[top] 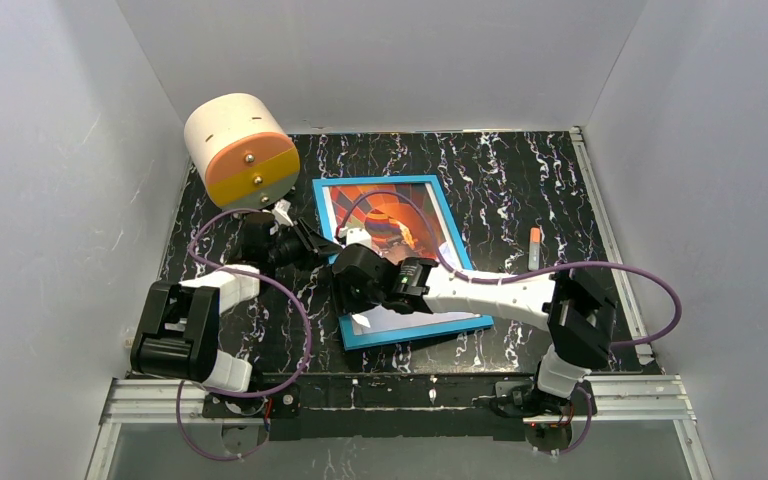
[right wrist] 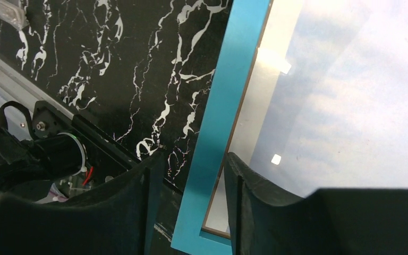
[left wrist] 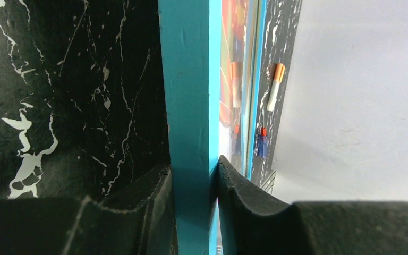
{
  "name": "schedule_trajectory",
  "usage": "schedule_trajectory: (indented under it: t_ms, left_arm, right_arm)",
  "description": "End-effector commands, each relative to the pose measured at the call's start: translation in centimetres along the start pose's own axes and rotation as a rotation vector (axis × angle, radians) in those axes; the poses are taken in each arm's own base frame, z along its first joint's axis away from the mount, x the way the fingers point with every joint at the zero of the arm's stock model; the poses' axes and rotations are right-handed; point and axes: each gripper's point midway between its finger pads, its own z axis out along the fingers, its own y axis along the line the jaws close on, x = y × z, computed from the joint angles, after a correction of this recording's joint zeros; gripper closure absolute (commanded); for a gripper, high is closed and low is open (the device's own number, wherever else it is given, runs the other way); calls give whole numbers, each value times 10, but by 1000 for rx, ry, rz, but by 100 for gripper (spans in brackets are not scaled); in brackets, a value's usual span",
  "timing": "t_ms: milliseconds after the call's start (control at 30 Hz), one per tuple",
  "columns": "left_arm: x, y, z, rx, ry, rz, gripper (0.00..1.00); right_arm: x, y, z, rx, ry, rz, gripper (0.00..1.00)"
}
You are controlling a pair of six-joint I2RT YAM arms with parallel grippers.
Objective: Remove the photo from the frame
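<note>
**While your left claw clamps the frame, your right claw stands loose**

Where the frame's near-left corner lies closest to your arm bases, your right claw straddles the bright blue rail with its jaws parted. A strip of black marbled tabletop shows between one finger and the rail, so it grips nothing. A little farther along that left side, your left claw is closed on the frame, with a black finger pressed against each side of the rail. The photo sits in the frame at the middle of the tabletop, its orange and red balloon toward the far end and pale cloud toward you. Off to the right, well apart, lies a small white stick with an orange tip. At the far left corner you have a cream cylinder with an orange-and-grey face.
</note>
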Motion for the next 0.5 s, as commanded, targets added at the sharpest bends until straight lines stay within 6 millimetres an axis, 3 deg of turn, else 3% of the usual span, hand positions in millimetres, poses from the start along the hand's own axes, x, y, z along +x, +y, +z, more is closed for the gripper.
schedule_trajectory:
  t_ms: [0, 67, 233, 467]
  left_arm:
    - [-2, -5, -3, -28, 26, 98, 100]
    - [-3, -6, -2, -30, 28, 97, 100]
    - [-6, -8, -2, -44, 35, 95, 100]
    - [-12, -13, -11, -106, 31, 98, 100]
  right_arm:
    - [-42, 32, -33, -110, -127, 4, 42]
    - [-46, 32, -39, -118, -142, -9, 31]
    - [-59, 25, -62, -126, -220, -112, 17]
    - [-47, -13, -111, -171, -358, -345, 1]
